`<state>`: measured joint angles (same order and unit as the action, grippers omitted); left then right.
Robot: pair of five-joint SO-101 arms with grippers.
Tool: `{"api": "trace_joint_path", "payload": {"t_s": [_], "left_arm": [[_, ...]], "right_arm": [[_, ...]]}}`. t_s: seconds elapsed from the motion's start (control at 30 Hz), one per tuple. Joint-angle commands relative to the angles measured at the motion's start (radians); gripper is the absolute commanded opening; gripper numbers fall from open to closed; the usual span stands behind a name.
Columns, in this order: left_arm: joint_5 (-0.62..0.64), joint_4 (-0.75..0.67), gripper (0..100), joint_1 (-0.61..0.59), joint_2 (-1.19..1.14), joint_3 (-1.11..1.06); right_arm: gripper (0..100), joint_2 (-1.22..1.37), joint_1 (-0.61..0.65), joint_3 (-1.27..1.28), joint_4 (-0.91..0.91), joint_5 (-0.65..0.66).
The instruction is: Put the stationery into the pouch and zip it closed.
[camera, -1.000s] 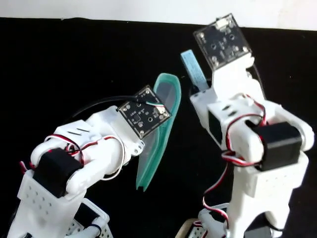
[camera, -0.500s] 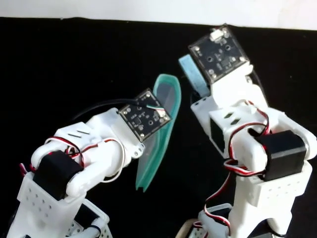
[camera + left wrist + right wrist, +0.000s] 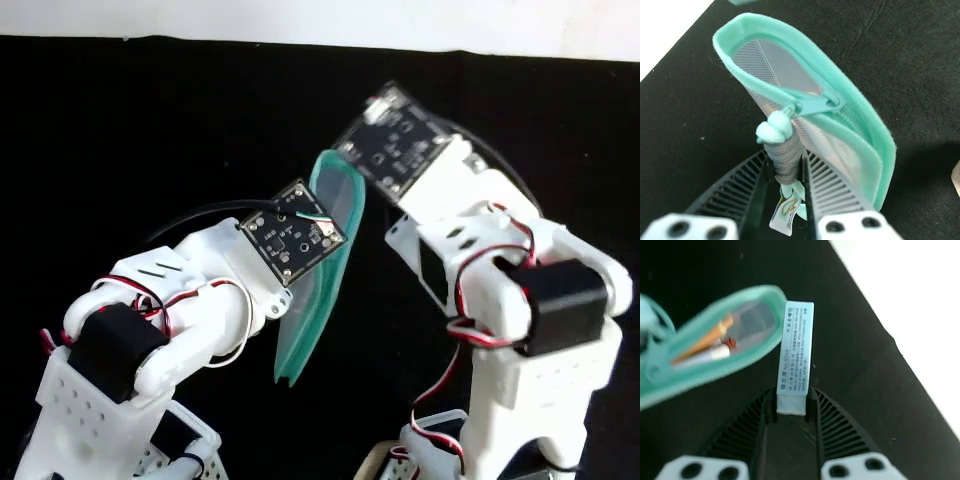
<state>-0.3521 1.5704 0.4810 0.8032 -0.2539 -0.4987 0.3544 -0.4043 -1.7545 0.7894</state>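
From up high, I see my left arm (image 3: 190, 290) low on one side and my right arm (image 3: 510, 300) on the other, both over the black table (image 3: 120, 130). The green pouch (image 3: 318, 300) rests on the table between them, standing on its long edge, with one end close to the right arm's wrist. In the left wrist view, my left gripper (image 3: 787, 167) is squeezed tight on the zip pull (image 3: 782, 152), a grey wrapped cord with a little green knot on top. The cord goes up to the zip slider (image 3: 815, 105), which sits part way along the zip. The pouch's mouth is wide open and I can look into it. In the right wrist view, my right gripper (image 3: 790, 402) pinches the bottom end of a pale blue eraser (image 3: 795, 347), and the eraser stands straight up out of the fingers. The eraser's top is right beside the rim of the open pouch, still outside it. I cannot tell if it touches the rim. Inside the pouch lie an orange pencil (image 3: 702, 340) and a white stick with a red end (image 3: 710, 355).
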Motion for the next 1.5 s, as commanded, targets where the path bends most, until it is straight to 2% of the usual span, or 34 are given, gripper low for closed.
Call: {"api": "trace_joint_path", "payload": {"t_s": [0.0, 0.1, 0.4, 0.67, 0.93, 1.47], "left_arm": [[-0.002, -0.003, 1, 0.001, -0.004, 0.001], [0.000, -0.003, 1, 0.001, -0.004, 0.002], [-0.002, -0.025, 1, 0.010, -0.007, -0.004], [0.002, -0.112, 1, 0.120, -0.110, -0.005], [0.003, -0.130, 1, 0.203, -0.162, -0.005], [0.003, -0.123, 1, 0.349, -0.199, -0.008]], "right_arm": [[0.5, -0.016, -0.010, 0.028, -0.010, 0.098], [0.5, -0.013, -0.008, 0.036, -0.010, 0.164], [0.5, -0.010, 0.019, 0.036, -0.008, 0.189], [0.5, -0.015, 0.007, 0.042, -0.012, 0.186], [0.5, -0.054, -0.105, 0.156, -0.010, 0.238], [0.5, -0.303, -0.113, 0.466, -0.010, 0.241]]}}
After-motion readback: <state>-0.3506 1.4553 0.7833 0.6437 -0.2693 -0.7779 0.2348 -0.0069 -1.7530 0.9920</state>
